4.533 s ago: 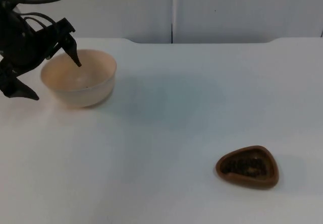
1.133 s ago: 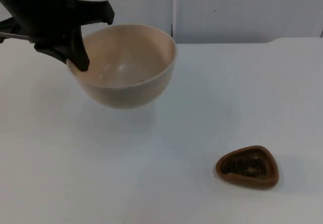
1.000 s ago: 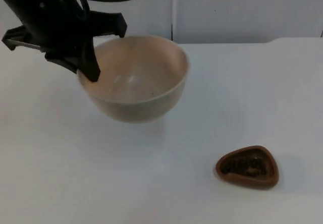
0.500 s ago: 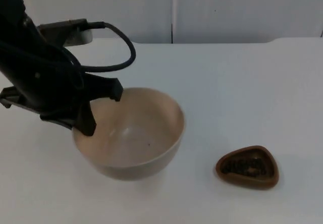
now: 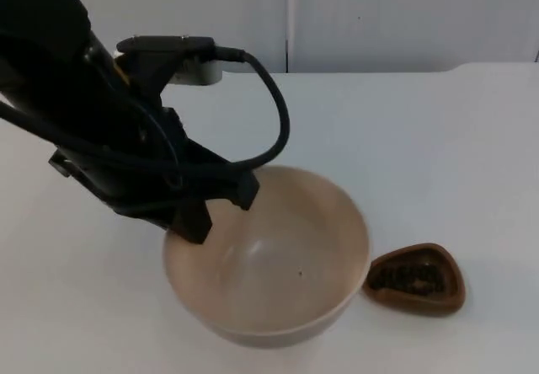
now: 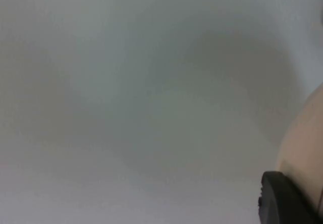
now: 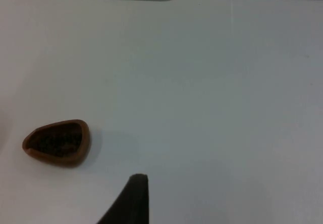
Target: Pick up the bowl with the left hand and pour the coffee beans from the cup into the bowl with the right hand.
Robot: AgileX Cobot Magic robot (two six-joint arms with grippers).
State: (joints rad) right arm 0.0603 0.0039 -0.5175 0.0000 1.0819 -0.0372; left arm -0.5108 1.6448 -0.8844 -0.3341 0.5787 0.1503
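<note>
Pinching the bowl (image 5: 278,264) rim, the left gripper (image 5: 189,222) is holding it just beside the cup (image 5: 414,278). Bumping could spill beans. The right gripper is waiting; its fingers I cannot tell.

Left hand (image 5: 198,214) grips bowl (image 5: 269,281) rim beside cup (image 5: 415,278).

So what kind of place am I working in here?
Likely a lab test bench: a bare white table ending at a grey partition wall, holding just a bowl and a brown cup of coffee beans.
</note>
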